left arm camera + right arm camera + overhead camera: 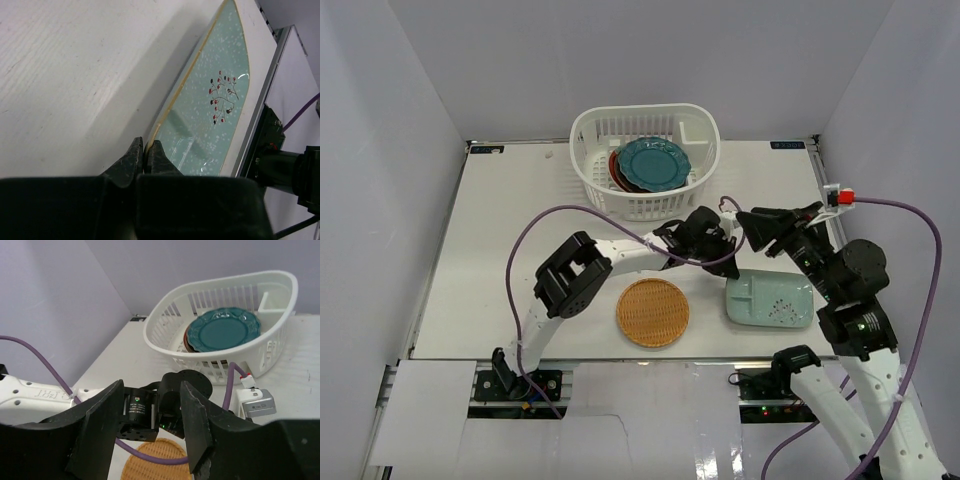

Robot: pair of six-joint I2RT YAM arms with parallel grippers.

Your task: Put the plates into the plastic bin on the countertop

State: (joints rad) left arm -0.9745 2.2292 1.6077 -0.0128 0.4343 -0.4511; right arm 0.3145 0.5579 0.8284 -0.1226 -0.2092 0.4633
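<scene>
- Left end effector [146, 148]: jaws fully closed, pinching the thin rim of the pale mint rectangular plate [215, 100] at one narrow end. One finger sits on the upper face and the other on the outer side of the rim.
- Pale mint rectangular plate: speckled glaze, yellowish edge line and a small branch motif with red and dark dots. In the overhead view it lies at the front right of the worktop [510, 230], close to the near edge. Whether the gripped end is raised off the surface cannot be told.
- Right end effector [151, 390]: jaws about half open with nothing between them, held in the air above the worktop. It sits just beside the left wrist, between the plastic bin [588, 165] and the mint plate.
- Tan woven plate [653, 312]: round, flat on the worktop near the front edge, to the left of the mint plate and apart from it. Neither end effector touches it.
- Plastic bin: white, slotted sides, standing at the back centre of the worktop against the rear wall.
- Bin contents: a teal scalloped plate [653, 163] lies uppermost. Edges of red plates [617, 172] show beneath it on its left side; their number cannot be told.
- Purple cable [535, 228]: arcs over the left arm towards its wrist.
</scene>
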